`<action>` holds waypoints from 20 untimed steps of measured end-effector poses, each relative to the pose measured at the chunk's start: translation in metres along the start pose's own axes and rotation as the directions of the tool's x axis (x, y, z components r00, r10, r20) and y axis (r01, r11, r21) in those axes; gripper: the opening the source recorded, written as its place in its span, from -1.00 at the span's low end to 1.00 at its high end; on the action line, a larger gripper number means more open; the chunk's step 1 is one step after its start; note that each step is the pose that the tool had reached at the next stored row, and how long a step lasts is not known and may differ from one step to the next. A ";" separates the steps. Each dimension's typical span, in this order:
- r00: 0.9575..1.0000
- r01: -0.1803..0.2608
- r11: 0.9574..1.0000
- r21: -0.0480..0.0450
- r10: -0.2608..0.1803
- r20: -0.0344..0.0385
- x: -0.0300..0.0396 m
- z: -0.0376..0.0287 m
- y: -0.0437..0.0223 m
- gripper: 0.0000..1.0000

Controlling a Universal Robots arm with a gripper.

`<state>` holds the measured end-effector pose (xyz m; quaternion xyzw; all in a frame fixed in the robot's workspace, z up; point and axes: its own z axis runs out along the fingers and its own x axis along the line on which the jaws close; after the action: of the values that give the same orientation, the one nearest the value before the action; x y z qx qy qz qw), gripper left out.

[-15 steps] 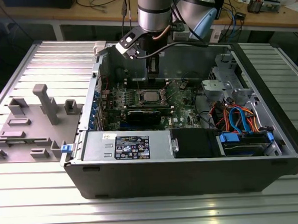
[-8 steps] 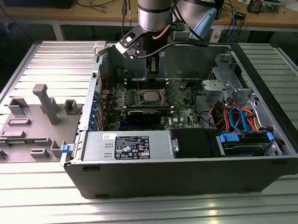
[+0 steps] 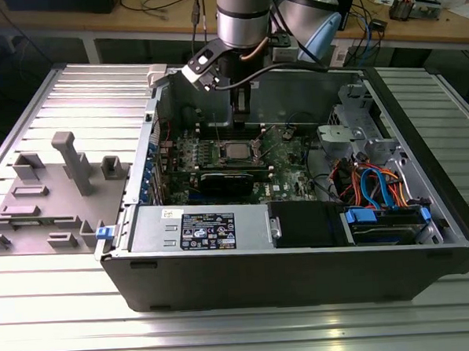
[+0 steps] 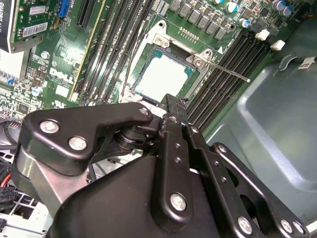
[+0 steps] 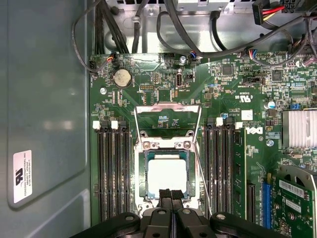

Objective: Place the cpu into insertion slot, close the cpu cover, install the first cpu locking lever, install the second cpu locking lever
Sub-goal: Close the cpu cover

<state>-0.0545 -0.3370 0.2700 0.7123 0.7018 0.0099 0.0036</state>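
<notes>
The cpu (image 5: 167, 174), a small square chip with a silver-grey top, lies in the insertion slot (image 5: 146, 168) on the green motherboard; it also appears in the second wrist view (image 4: 161, 77) and the exterior view (image 3: 237, 152). The cpu cover (image 5: 167, 110), a thin silvery frame, is swung open beside the socket, with board showing through its cut-out. A thin locking lever (image 4: 230, 70) sticks out beside the socket, unlatched. My gripper (image 5: 171, 194) hangs just above the chip's near edge, its black fingers pressed together with nothing between them. In the exterior view the gripper (image 3: 240, 112) is inside the case, above the socket.
Black memory slots (image 5: 111, 168) flank the socket on both sides. A black expansion card (image 3: 231, 179) lies in front of it. Cables (image 5: 148, 29) run along one case wall. Drive bays and blue-orange wires (image 3: 377, 188) fill the exterior view's right. A grey fixture (image 3: 69, 164) stands outside the case.
</notes>
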 end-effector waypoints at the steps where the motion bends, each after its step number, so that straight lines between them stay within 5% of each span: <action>1: 1.000 0.000 1.000 0.000 0.000 0.000 0.0000 -0.0001 0.0000 -0.79; 20: 1.000 0.000 1.000 0.000 0.000 0.000 0.0000 -0.0047 0.0001 -0.79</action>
<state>-0.0545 -0.3370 0.2747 0.7123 0.7018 0.0099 0.0036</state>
